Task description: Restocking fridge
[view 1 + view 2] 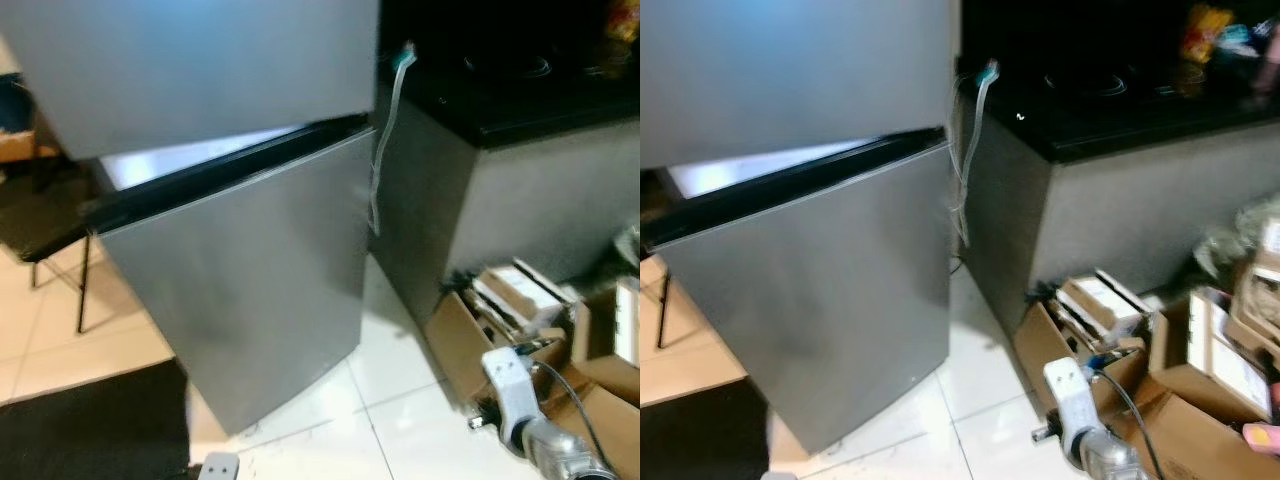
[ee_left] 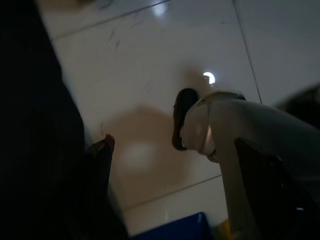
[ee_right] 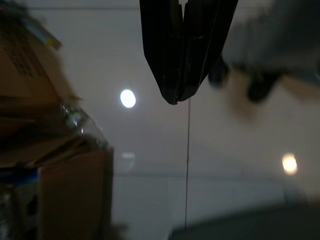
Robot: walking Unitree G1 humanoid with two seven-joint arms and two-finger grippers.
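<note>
Straight ahead stands the steel fridge [image 1: 250, 280], one door ajar, beside a dark counter [image 1: 1120, 110]; cardboard boxes [image 1: 1160, 370] of stock crowd the floor at the right; the right gripper [image 3: 182, 75] hangs over the tiles [image 3: 150, 150], fingers clenched together and empty; the left gripper's state I cannot tell; the smooth door is likely slippery and stiff on its seal, so take hold at its edge.

One fridge [image 1: 230, 280] with two doors, one dark worktop [image 1: 1120, 110], one hanging cable [image 1: 385, 140], several open cardboard boxes [image 1: 1200, 380], exact number unclear.
</note>
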